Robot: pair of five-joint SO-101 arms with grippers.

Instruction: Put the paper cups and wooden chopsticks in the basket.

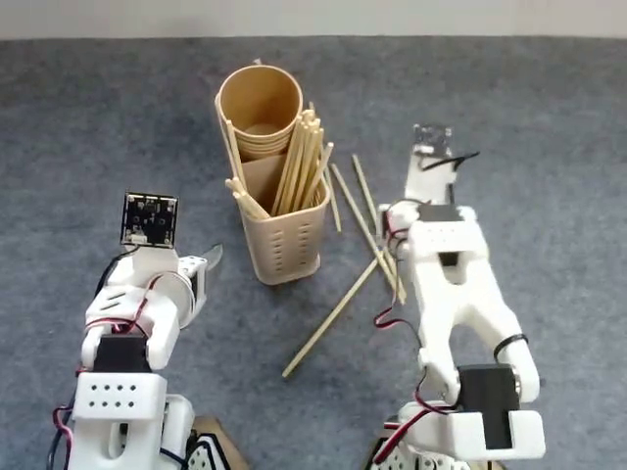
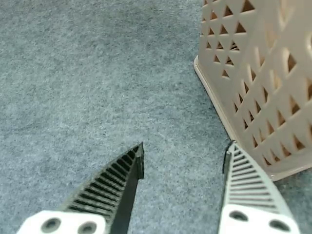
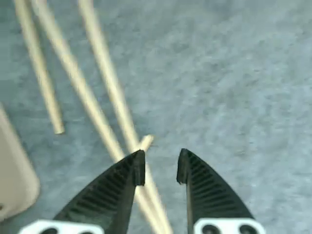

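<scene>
A beige lattice basket point(image 1: 284, 240) stands upright in the middle of the grey carpet. It holds stacked paper cups point(image 1: 260, 108) and a bundle of wooden chopsticks point(image 1: 304, 162). Several loose chopsticks point(image 1: 333, 315) lie crossed on the carpet to its right. My right gripper point(image 3: 161, 166) hovers low over them, open by a narrow gap, and two chopsticks point(image 3: 105, 78) run under one finger. My left gripper point(image 2: 185, 150) is partly open just above the carpet, with the basket wall point(image 2: 258, 83) beside one fingertip and nothing between the fingers.
Grey carpet covers the whole work area. A corner of the basket point(image 3: 14, 180) shows close beside the right gripper. The right arm point(image 1: 456, 294) lies over part of the loose chopsticks. Bare carpet stretches to the left of the left arm point(image 1: 137, 313).
</scene>
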